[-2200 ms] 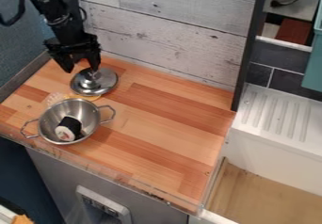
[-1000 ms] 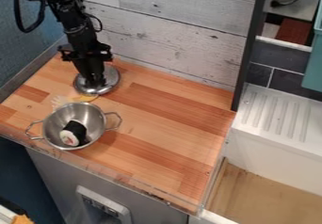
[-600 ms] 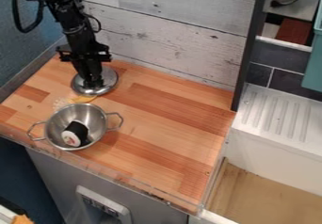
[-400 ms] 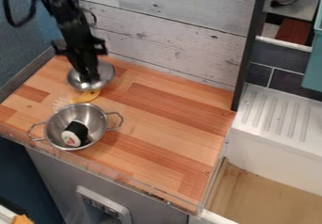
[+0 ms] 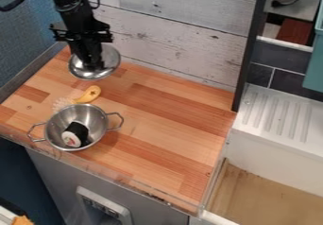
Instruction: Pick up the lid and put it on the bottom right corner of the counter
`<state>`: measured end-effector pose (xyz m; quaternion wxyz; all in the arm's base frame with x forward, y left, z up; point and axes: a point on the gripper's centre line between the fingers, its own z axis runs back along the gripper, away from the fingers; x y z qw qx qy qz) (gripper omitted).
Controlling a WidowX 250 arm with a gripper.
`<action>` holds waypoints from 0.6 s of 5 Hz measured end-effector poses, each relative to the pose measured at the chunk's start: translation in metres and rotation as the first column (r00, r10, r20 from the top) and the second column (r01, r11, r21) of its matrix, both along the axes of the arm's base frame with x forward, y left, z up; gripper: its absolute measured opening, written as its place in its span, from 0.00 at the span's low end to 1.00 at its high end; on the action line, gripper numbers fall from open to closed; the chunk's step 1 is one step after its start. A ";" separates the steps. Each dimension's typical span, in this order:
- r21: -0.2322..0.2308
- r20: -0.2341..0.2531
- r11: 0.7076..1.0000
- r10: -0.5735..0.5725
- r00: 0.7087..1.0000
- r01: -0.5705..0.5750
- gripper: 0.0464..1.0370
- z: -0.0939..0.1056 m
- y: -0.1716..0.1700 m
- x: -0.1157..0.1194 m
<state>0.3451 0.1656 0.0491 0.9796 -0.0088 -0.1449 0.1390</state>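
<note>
- Lid (image 5: 112, 60) is hanging at the upper left, just above the bench (image 5: 170, 113), and my claw (image 5: 95, 65) is clamping its knob with both fingers drawn together.
- Judging the step, I am lifting and carrying now; the placing is still waiting at the near right corner (image 5: 192, 199).
- For clearance, I am planning enough height for the rim to be passing over the pot (image 5: 99, 121) and the yellow-handled brush (image 5: 90, 93), and favouring a path across the bare boards to their right.
- Because a smooth, round knob is likely to be letting the lid swivel or tip, I am choosing slow turns and a firm squeeze.
- At the corner, I am aiming to be lowering it flat, the whole rim landing inside the clear front guard (image 5: 129, 184) and short of the right edge, and opening only once the boards are bearing it.
- Black fingers are hiding the knob and part of the lid's top, so I am guessing at the grip's depth.
- Tilt and exact height are proving hard to judge from this slant.
</note>
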 end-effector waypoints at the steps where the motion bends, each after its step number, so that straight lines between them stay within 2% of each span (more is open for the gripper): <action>1: 0.028 0.032 0.998 -0.057 0.998 0.056 0.24 0.016 -0.039 -0.019; 2: 0.020 0.046 0.991 -0.133 0.990 0.133 0.24 0.019 -0.078 -0.042; 3: 0.034 0.057 0.977 -0.211 0.976 0.210 0.24 0.010 -0.110 -0.068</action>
